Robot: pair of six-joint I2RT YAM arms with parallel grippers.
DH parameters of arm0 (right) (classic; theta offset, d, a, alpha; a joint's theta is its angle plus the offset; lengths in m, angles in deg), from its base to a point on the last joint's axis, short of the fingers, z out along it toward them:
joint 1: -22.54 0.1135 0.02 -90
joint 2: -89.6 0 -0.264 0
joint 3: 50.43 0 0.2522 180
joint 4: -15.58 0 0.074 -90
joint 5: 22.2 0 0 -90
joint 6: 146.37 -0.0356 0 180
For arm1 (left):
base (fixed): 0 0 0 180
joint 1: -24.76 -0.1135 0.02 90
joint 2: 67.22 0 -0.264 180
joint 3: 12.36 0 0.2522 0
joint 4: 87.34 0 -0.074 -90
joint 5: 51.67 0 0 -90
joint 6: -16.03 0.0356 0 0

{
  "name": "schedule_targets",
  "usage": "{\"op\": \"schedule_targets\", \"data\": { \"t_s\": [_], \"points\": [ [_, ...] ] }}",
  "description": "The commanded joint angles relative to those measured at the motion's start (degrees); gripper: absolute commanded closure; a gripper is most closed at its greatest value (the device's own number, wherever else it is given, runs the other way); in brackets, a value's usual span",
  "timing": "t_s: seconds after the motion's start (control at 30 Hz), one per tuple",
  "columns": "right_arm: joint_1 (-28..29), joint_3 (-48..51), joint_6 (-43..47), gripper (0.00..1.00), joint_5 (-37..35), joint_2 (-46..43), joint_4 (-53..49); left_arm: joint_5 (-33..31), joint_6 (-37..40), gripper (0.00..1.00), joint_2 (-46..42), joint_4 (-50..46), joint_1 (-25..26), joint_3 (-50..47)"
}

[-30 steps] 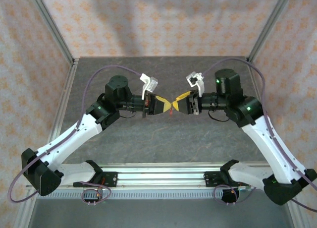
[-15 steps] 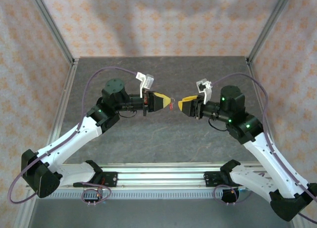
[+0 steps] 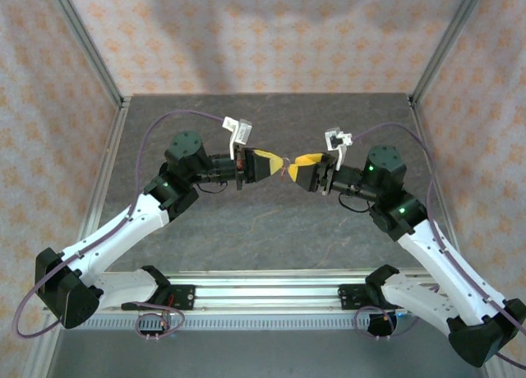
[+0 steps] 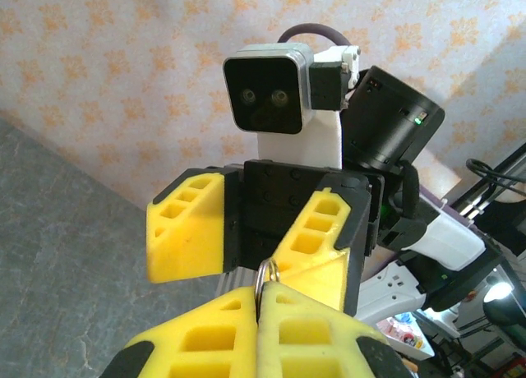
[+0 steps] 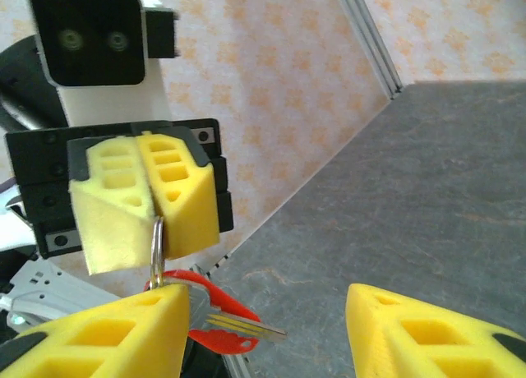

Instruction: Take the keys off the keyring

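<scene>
Left jaws: pressed fully together, their yellow fingers (image 5: 177,189) pinching the thin metal loop (image 5: 155,245) of the keyring (image 5: 215,300). In the left wrist view the loop pokes up out of the seam between the two tips.
Right jaws: standing well apart with nothing gripped. In the right wrist view their yellow fingers (image 5: 111,333) sit one at each lower corner.
Keyring: held in mid-air above the grey bench (image 3: 246,230), between the two arms. Its red piece hangs below the left jaws' tips, partly hidden behind the right jaws' finger at the lower left of the right wrist view. Whether it touches that finger cannot be told.
Key: a pale silvery key (image 5: 244,328) sticks out sideways from the red piece into the gap between the open right jaws. It is close to that same finger and well apart from the other.
Seen from above: the two sets of yellow tips point at each other, nearly meeting over the middle of the bench.
Seen from the left wrist: the right jaws face the lens, and the loop lies just beside the inner edge of one finger.
</scene>
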Motion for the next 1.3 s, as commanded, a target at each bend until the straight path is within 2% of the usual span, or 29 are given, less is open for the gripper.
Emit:
{"op": "schedule_targets", "data": {
  "t_s": [0.0, 0.17, 0.33, 0.63, 0.87, 1.03, 1.17, 1.27],
  "points": [
    [0.3, 1.3, -0.3, 0.45, 4.4, -0.4, 6.3, 1.0, -1.9, 1.0, -0.7, 4.3, -0.3, -0.1],
    [0.5, 3.0, -0.6, 0.43, 6.7, -0.4, 10.2, 2.4, -5.1, 1.0, 0.0, 8.2, -0.4, -0.1],
    [0.3, 4.3, 0.5, 0.42, 5.4, -1.0, 11.5, 2.2, -6.1, 1.0, 0.3, 9.4, -0.4, -0.1],
    [0.7, 5.9, -2.9, 0.42, 4.9, -0.2, 20.4, 3.0, -11.0, 1.0, 2.8, 15.6, -0.4, -0.2],
    [2.1, 5.2, -2.3, 0.44, 5.0, 0.2, 19.6, 2.7, -11.2, 1.0, 3.0, 16.2, -0.4, -0.3],
    [2.1, 4.8, -2.3, 0.51, 3.5, 0.3, 18.8, 2.8, -11.4, 1.0, 3.1, 16.5, -0.3, -0.3],
    [2.2, 4.3, -1.5, 0.65, 1.2, -0.1, 16.7, 2.7, -11.1, 1.0, 2.9, 16.2, -0.4, -0.5],
    [2.1, 4.2, -0.8, 0.69, 0.6, -0.7, 15.1, 2.7, -11.0, 1.0, 2.7, 16.1, -0.7, -0.5]
  ]
}}
